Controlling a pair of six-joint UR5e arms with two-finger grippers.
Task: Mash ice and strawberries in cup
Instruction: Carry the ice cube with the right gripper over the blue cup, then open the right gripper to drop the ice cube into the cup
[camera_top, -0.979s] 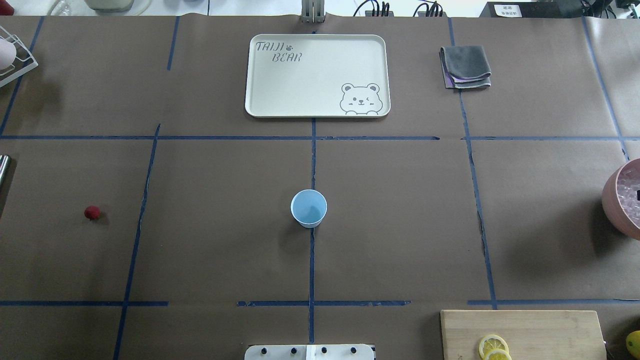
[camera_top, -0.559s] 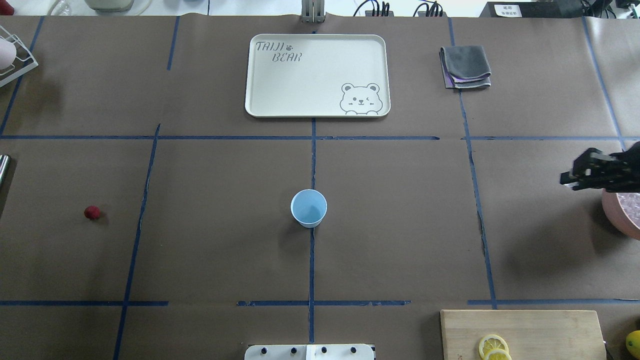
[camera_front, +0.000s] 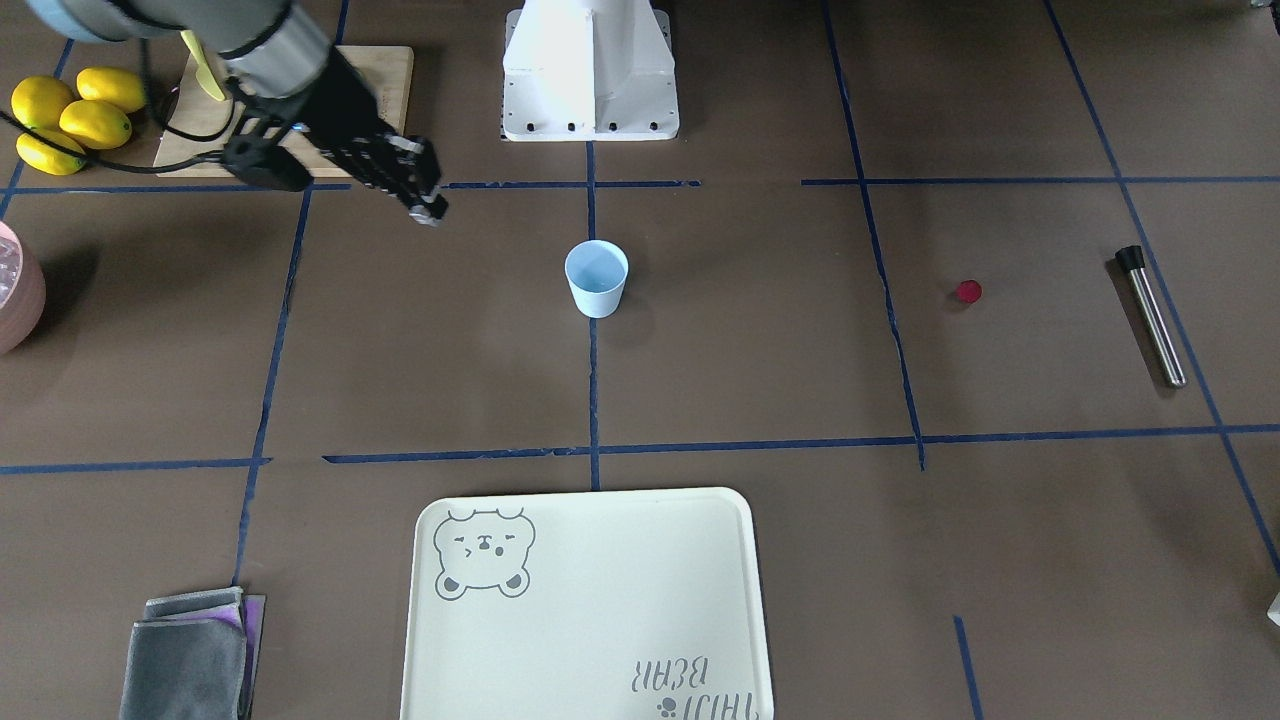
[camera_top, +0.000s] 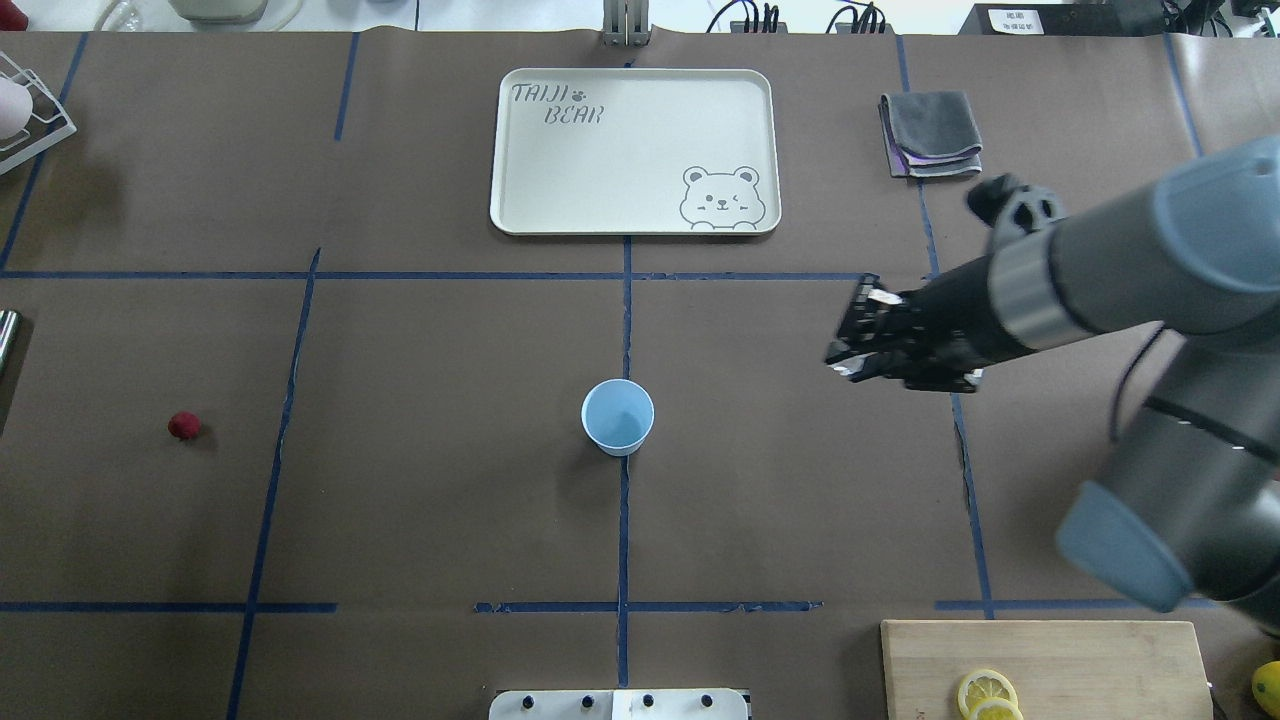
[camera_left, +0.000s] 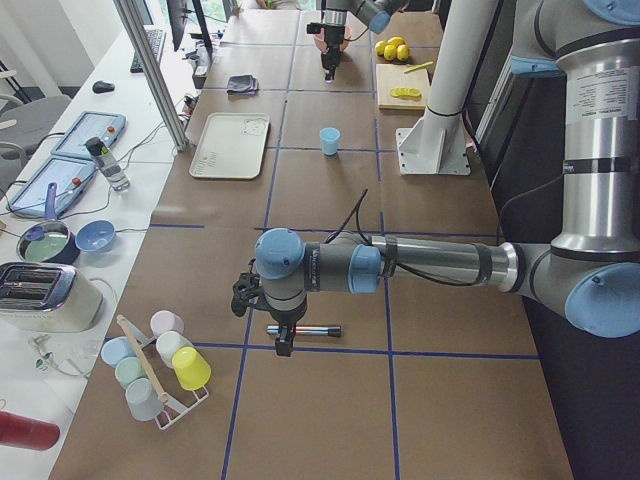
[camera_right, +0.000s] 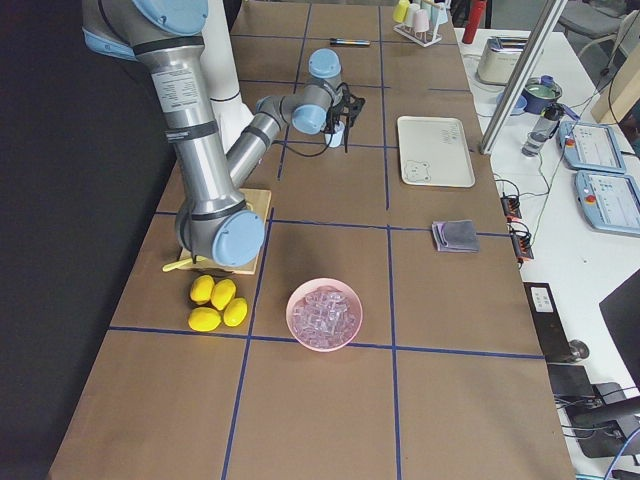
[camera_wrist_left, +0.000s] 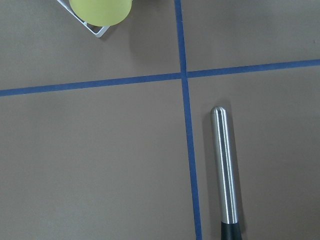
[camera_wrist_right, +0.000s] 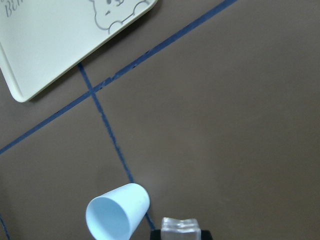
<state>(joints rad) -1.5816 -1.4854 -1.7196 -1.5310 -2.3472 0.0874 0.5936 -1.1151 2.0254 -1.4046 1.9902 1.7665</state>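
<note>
The light blue cup (camera_top: 618, 417) stands upright and empty at the table's middle. My right gripper (camera_top: 853, 332) hovers to its right, shut on a clear chunk of ice (camera_wrist_right: 180, 225) that shows at the bottom of the right wrist view beside the cup (camera_wrist_right: 117, 212). More ice (camera_right: 324, 312) fills the pink bowl (camera_front: 15, 290). One small red strawberry (camera_top: 184, 426) lies on the paper far left. My left gripper (camera_left: 285, 340) appears only in the exterior left view, above a steel muddler (camera_wrist_left: 223, 165). I cannot tell whether it is open or shut.
A cream bear tray (camera_top: 634, 150) lies beyond the cup, a folded grey cloth (camera_top: 930, 133) to its right. A wooden board (camera_top: 1040, 665) with lemon slices sits near right, whole lemons (camera_front: 70, 115) beside it. A rack of coloured cups (camera_left: 150, 370) stands far left.
My right arm has swung in from the right edge, away from the pink bowl and toward the cup, carrying ice. The cup and the strawberry have not moved.
</note>
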